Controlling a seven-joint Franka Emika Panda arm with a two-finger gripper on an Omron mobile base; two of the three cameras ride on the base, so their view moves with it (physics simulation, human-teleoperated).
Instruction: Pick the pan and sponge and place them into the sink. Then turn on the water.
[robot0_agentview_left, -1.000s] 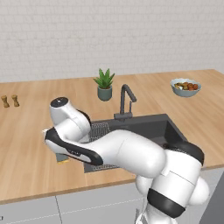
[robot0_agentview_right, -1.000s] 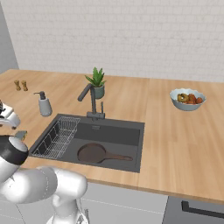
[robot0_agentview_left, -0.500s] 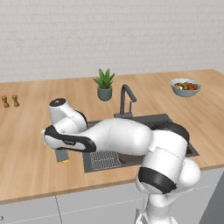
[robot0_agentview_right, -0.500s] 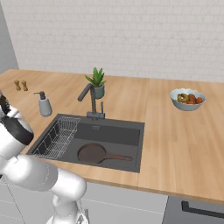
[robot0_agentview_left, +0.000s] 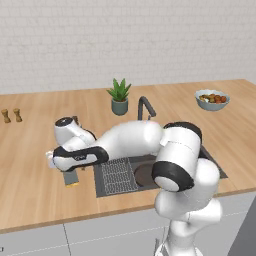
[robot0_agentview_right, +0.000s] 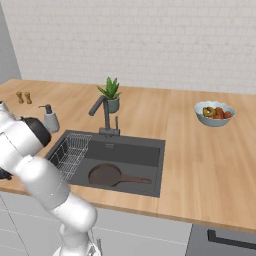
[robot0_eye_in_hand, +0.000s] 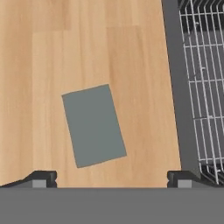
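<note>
The pan (robot0_agentview_right: 106, 175), dark brown and round, lies on the floor of the sink (robot0_agentview_right: 125, 152) with its handle pointing right. The sponge (robot0_eye_in_hand: 93, 125) shows its grey-green top on the wooden counter just left of the sink's rim (robot0_eye_in_hand: 174, 87). In the left base view, the sponge (robot0_agentview_left: 71, 178) lies under the hand, its yellow underside showing at the near edge. My gripper (robot0_eye_in_hand: 112, 178) hovers over it, open, one fingertip (robot0_eye_in_hand: 41, 177) on each side and nothing between them. The dark faucet (robot0_agentview_right: 102, 112) stands behind the sink with no water running.
A wire rack (robot0_agentview_right: 70, 152) fills the sink's left section, close to the hand. A soap dispenser (robot0_agentview_right: 50, 119), a potted plant (robot0_agentview_right: 111, 94) and two shakers (robot0_agentview_right: 24, 97) stand behind. A bowl of fruit (robot0_agentview_right: 214, 113) sits far right.
The arm's elbow and upper links have swung up while the hand stays over the sponge. The jaws remain open. Pan and sponge have not moved.
</note>
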